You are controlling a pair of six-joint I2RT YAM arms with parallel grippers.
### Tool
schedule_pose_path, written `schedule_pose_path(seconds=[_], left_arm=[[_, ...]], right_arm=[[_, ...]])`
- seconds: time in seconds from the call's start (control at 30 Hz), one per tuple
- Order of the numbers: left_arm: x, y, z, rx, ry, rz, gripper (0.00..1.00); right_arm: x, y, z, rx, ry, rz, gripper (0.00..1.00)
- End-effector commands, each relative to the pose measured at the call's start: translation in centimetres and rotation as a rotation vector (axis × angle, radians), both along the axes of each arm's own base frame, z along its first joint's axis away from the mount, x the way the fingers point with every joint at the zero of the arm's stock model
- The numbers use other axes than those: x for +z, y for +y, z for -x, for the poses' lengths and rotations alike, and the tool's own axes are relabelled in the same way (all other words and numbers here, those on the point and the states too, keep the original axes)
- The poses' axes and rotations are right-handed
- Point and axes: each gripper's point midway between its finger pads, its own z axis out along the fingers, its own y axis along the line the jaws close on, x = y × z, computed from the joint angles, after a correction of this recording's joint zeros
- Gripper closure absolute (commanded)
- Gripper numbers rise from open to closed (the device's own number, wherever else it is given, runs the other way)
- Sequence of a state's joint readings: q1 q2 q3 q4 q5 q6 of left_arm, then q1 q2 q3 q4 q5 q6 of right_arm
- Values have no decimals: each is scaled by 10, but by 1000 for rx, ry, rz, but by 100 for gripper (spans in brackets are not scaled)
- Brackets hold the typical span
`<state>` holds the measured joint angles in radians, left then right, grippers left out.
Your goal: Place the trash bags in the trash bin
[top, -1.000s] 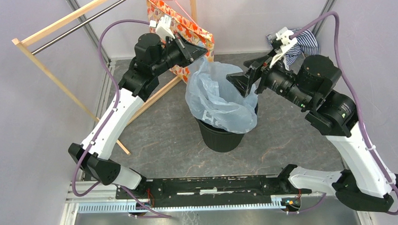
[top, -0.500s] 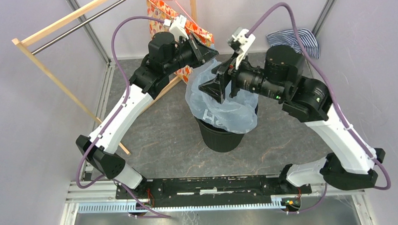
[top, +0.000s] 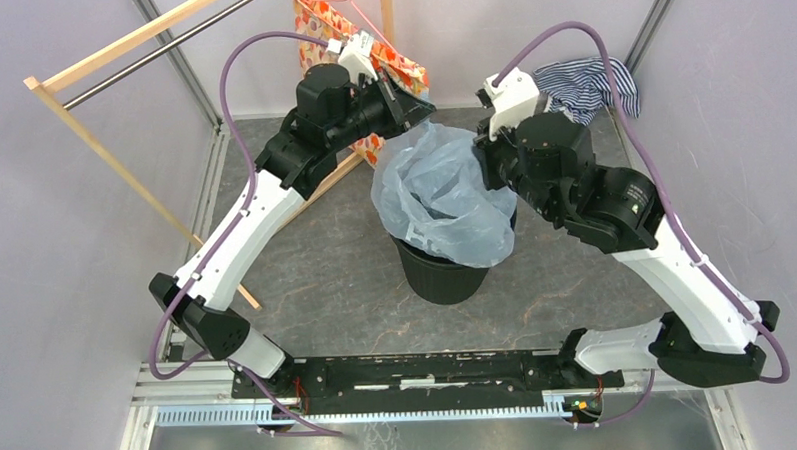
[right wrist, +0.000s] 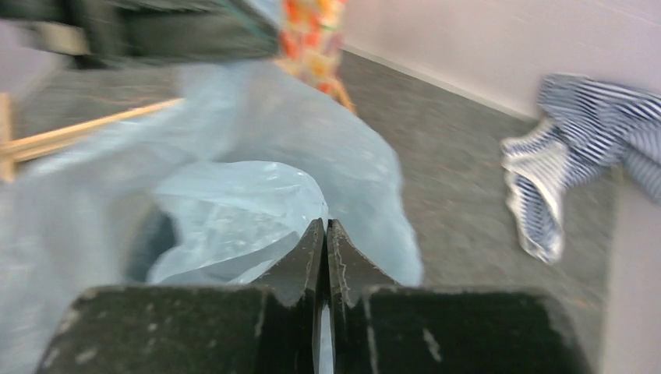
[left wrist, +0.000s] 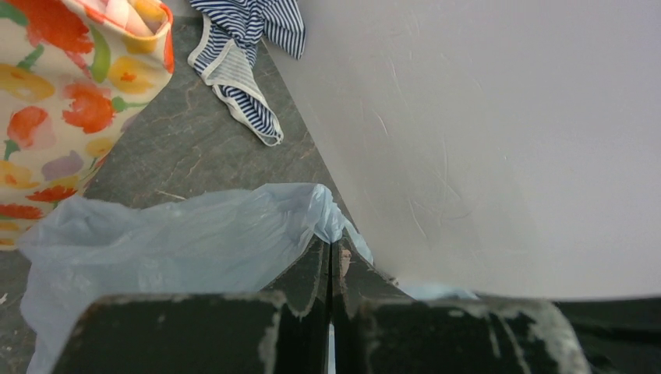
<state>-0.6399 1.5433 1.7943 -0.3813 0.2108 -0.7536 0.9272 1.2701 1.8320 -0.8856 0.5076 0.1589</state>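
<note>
Trash bag [top: 444,208], where is it? — Ana

Mouth-up at the trash bin [top: 441,276], directly beneath both grippers. Pale-blue film billows above the bin's mouth and hangs over its near wall, so only the black lower wall shows clearly. Not seated yet, by my reading. — Ben

Left gripper [left wrist: 330,251]? — Ana

Clenched. Film rises to a peak right at its tips, so I read it as pinching the bag edge nearest it, lifted above the bin. Likely purpose: to hold the mouth spread. — Ben

Right gripper [right wrist: 326,230]? — Ana

Jaws pressed together on a fold of film at its tips, as far as a blurred wrist view allows. It sits opposite the left one, across the bag mouth. Two opposed pinches would let the arms stretch the opening around the bin's top. — Ben

Surroundings? — Ana

Orange floral fabric bag [left wrist: 70,93] just behind and beside the left gripper, near enough to snag. Blue-white striped cloth [top: 600,83] on the grey table [top: 315,248] beyond the right gripper, well apart from the bin. Neither belongs to the job. — Ben
</note>
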Motion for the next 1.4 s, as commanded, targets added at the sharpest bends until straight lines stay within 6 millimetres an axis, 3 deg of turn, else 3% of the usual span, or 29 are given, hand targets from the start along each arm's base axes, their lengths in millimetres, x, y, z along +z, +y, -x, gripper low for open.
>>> schedule_pose_path(seconds=[0.0,0.07,0.17,0.43,0.6,0.7,0.9,1.03,1.13,1.37], left_arm=[[34,28,30,17,-101,-8,98],[32,41,41,36,-101,-21,98],[18,52,53,41,-75,-47,98],[-56,74,86,30,64,-128,98],[-85,76,95,15,119,-149,98],[-96,75,99,-2,135,-164,98],[-108,94,110,25,141,-235,98],[-105,106,119,42,137,-251,98],[-108,115,125,58,140,-266,98],[-124,124,137,54,164,-296,98]], right_arm=[[-11,-71,-5,-327,-59,93,94],[-24,-83,-2,-360,-58,114,95],[-49,-77,1,-322,-18,133,95],[-102,-44,-2,-208,79,168,97],[-120,-17,-11,-127,104,161,99],[-121,-11,-15,-114,114,177,100],[-53,-38,-5,-167,20,97,100],[-28,-54,9,-163,-5,37,100],[-32,-72,20,-193,4,27,100],[-66,-122,50,-282,45,29,100]])
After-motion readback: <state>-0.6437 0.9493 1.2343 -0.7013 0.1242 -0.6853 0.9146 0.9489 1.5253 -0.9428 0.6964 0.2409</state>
